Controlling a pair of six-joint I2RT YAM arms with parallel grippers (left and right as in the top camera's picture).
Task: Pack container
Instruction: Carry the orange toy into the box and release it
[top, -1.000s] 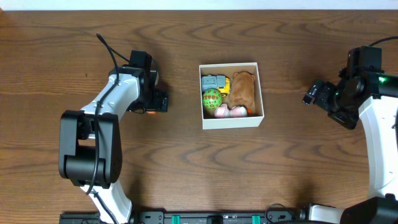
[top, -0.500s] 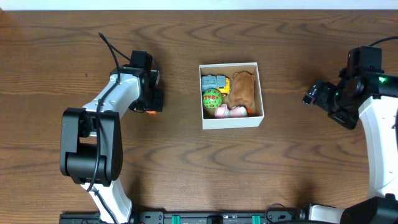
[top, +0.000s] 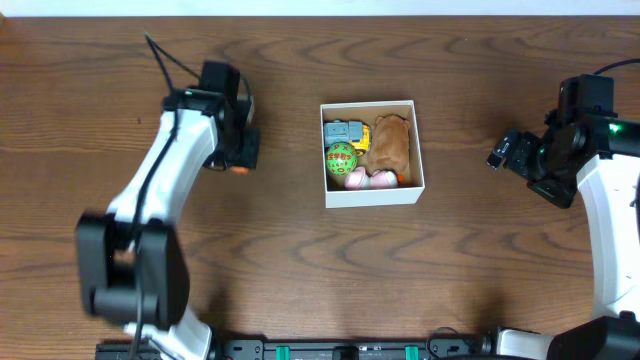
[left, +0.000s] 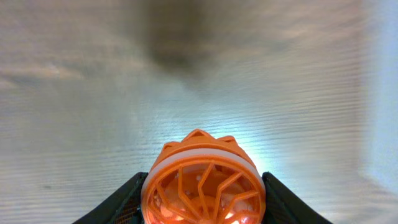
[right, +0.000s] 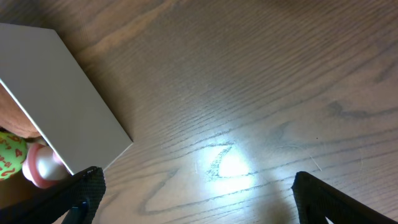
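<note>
Pinching an orange ball (left: 202, 183) between them, the left fingers (left: 118, 202) press one dark tip to each flank of its lattice shell, a grip that suits a round toy which would roll out of a looser hold. From above the ball shows only as an orange speck under the left wrist, well apart from the box (top: 372, 194) and on its left side. The ball hangs clear above the table (top: 300, 270).

The box sits near the middle of the table, its white walls low, so a toy can be lowered in from above. Inside lie a brown plush toy (top: 391, 142) filling the right half, a toy car (top: 345, 131) in the far left corner, a green ball (top: 341, 156) just in front of it, and pink toys (top: 368, 180) along the near wall. They touch one another and little bare floor shows, so the orange ball probably has to rest on top or be pushed into a gap.

The right fingers (right: 87, 186) are spread wide with nothing between them, over bare wood near the box's right side, likely placed there to be clear of the left arm's path yet within reach to steady the box
</note>
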